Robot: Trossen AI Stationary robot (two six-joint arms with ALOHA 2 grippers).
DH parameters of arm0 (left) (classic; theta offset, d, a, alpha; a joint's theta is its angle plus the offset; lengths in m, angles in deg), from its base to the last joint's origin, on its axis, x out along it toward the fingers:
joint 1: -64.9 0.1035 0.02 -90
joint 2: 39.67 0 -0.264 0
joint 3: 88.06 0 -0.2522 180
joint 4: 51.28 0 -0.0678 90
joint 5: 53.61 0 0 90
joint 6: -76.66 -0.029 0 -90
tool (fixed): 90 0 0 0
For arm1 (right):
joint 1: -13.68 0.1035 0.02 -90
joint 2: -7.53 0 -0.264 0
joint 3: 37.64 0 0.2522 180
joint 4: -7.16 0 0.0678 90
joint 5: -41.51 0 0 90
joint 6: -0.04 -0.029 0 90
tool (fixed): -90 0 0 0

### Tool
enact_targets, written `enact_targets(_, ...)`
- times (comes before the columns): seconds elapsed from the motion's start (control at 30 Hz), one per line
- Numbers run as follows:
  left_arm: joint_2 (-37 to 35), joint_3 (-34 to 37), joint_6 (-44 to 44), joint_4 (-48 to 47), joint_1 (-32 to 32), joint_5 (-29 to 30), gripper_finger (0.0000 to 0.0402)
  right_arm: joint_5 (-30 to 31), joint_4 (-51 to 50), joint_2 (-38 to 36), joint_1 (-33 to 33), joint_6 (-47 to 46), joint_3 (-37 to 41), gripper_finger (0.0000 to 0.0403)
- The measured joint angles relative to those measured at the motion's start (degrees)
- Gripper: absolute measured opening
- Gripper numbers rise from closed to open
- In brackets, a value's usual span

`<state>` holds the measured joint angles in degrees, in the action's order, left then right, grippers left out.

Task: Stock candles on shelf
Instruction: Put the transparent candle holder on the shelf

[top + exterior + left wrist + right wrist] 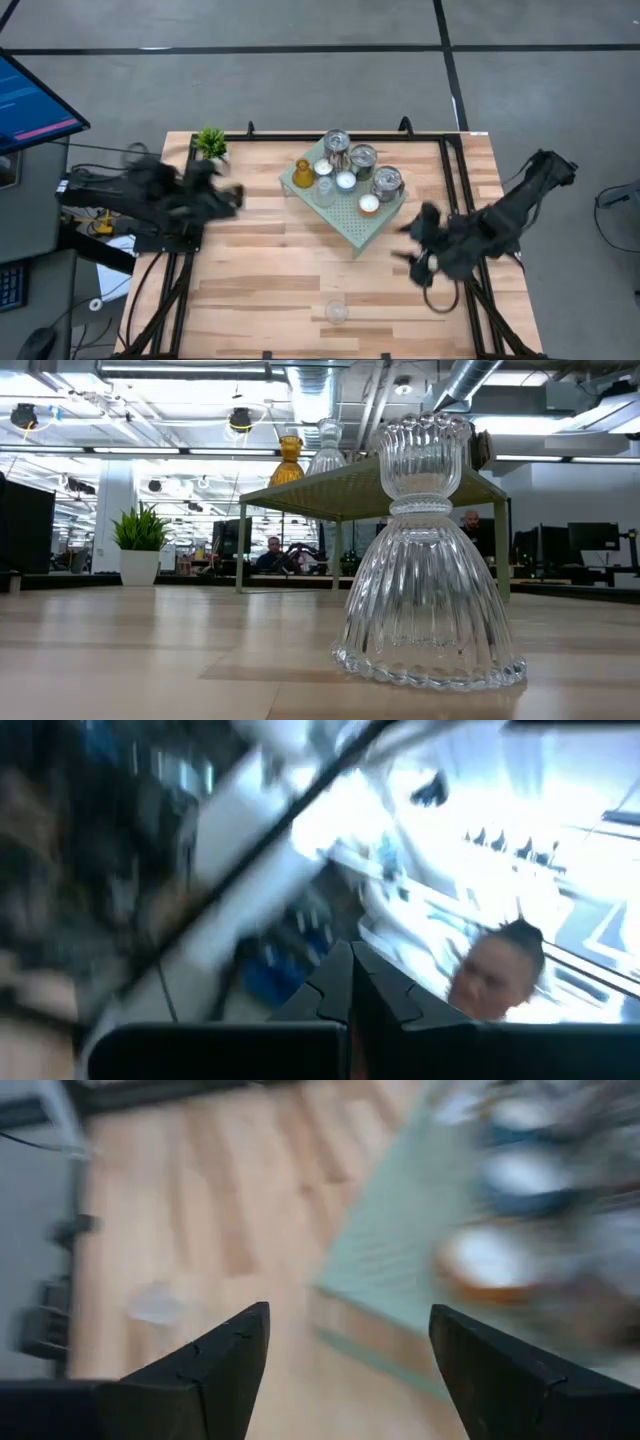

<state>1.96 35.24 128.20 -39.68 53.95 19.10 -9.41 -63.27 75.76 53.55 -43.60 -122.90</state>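
Observation:
The mint-green shelf (pixel 352 222) stands at the table's middle, toward its far side. On it are three silver tins (pixel 362 158), an amber glass candle (pixel 303 174), a clear glass one (pixel 324 190) and white tealights (pixel 368 204). One ribbed clear glass holder (pixel 337 312) (pixel 425 560) stands alone on its wide base near the table's front edge. My right gripper (pixel 415 245) (pixel 350 1360) hangs open just right of the shelf's near corner, with nothing between its fingers. My left gripper (pixel 232 195) (pixel 352 990) is shut and empty at the table's left, raised off the wood.
A small green potted plant (pixel 211 142) (pixel 142 540) stands at the far left corner. Bare wood lies between the shelf and the lone holder. A monitor (pixel 35 100) stands off the table's left edge. A person (pixel 495 970) shows in the room beyond.

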Motion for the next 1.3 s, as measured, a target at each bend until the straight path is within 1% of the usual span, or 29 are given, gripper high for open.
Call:
enact_targets(0.13, -8.09, 0.0, -7.93, -0.08, -0.25, 7.64, 0.0002, -0.03, 23.64, 1.21, 3.71, -0.02, 13.0, 0.0265)
enact_targets(0.2, -11.33, 0.0, -11.52, -0.09, -0.25, 10.08, 0.0002, -0.03, 33.82, 3.7, 4.36, 1.8, 17.05, 0.0265)
enact_targets(0.27, -14.05, -0.02, -14.16, 0.15, -0.25, 12.57, 0.0002, -0.16, 39.94, 7.12, 4.41, 3.71, 19.25, 0.0265)
enact_targets(0.4, -17.9, -0.02, -17.01, -0.05, -0.25, 17.81, 0.0003, -0.33, 44.38, 15.54, 4.25, 5.03, 19.58, 0.0265)
enact_targets(0.5, -20.16, 0.0, -17.21, -0.2, -0.25, 20.31, 0.0006, -2.04, 49.09, 21.21, 4.31, 4.66, 19.6, 0.0265)
enact_targets(0.63, -21.74, -0.13, -17.15, 0.42, -0.25, 20.73, 0.0008, -4.48, 56.97, 26.93, 4.32, 4.06, 19.57, 0.0266)
enact_targets(0.73, -21.47, 0.0, -17.06, -0.43, -0.25, 20.73, 0.0005, -5.58, 62.24, 30.2, 4.31, 7.84, 19.48, 0.0266)
enact_targets(0.87, -20.82, 0.0, -17.04, -1.11, -0.25, 20.71, 0.0005, -9.52, 68.07, 35.07, 3.94, 11.08, 19.49, 0.0266)
enact_targets(0.97, -20.39, -0.02, -16.73, -0.99, -0.25, 20.71, 0.0008, -9.58, 72.47, 38.29, 3.26, 11.91, 19.51, 0.0266)
enact_targets(1.17, -19.8, -0.06, -16.58, -1.35, -0.25, 20.68, 0.0005, -9.08, 80.45, 42.13, 0.42, 14.98, 19.49, 0.0266)
enact_targets(1.3, -19.82, -0.04, -16.58, -1.37, -0.25, 20.68, 0.0006, -11.03, 83.89, 42.92, -1.31, 19.53, 19.39, 0.0266)
